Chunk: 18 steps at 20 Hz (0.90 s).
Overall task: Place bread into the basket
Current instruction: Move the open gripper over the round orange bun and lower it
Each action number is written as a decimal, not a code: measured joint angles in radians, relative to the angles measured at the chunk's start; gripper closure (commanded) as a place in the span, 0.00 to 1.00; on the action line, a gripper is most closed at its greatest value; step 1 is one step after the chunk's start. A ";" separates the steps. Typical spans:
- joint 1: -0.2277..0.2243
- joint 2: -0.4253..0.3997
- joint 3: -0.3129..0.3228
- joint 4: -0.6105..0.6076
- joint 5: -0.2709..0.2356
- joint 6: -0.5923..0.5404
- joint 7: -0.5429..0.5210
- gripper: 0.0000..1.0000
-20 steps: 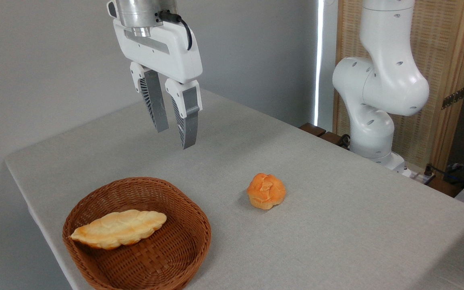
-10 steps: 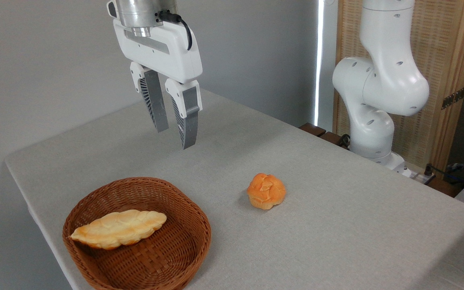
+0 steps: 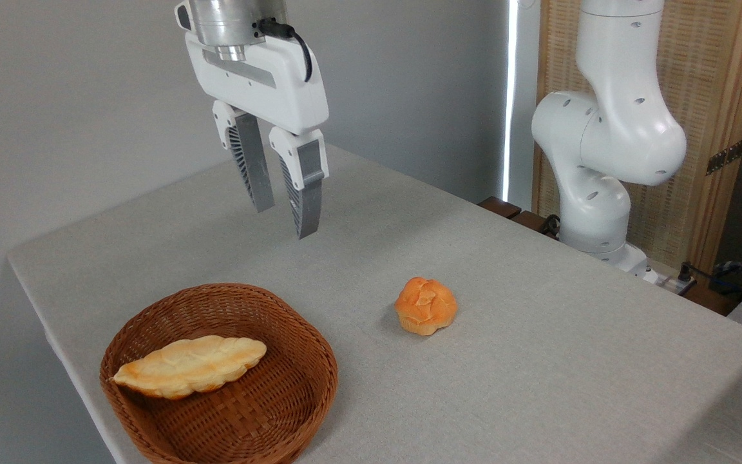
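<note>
A pale grey cloth (image 3: 538, 361) covers the table, plain grey wall behind, a wood-and-cane screen (image 3: 719, 96) at the right. The gripper (image 3: 286, 222) hangs high above the cloth — fingers wide apart, holding nothing. The orange bun (image 3: 426, 305) sits on the cloth, well right of the wicker basket (image 3: 294, 393) — where a braided loaf (image 3: 190, 366) lies.

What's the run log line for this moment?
gripper: open, empty, high over table | bun: on tablecloth, right of basket | braided loaf: in basket | stage: bun not grasped
</note>
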<state>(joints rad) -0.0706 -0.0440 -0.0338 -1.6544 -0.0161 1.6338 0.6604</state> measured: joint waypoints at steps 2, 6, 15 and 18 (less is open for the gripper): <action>0.000 -0.034 0.000 -0.051 0.000 0.001 0.010 0.00; 0.000 -0.116 0.001 -0.175 0.000 0.037 0.057 0.00; 0.000 -0.252 0.001 -0.455 0.103 0.169 0.110 0.00; 0.000 -0.258 0.001 -0.480 0.107 0.169 0.154 0.00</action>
<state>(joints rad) -0.0707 -0.3021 -0.0327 -2.1341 0.0911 1.8031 0.8140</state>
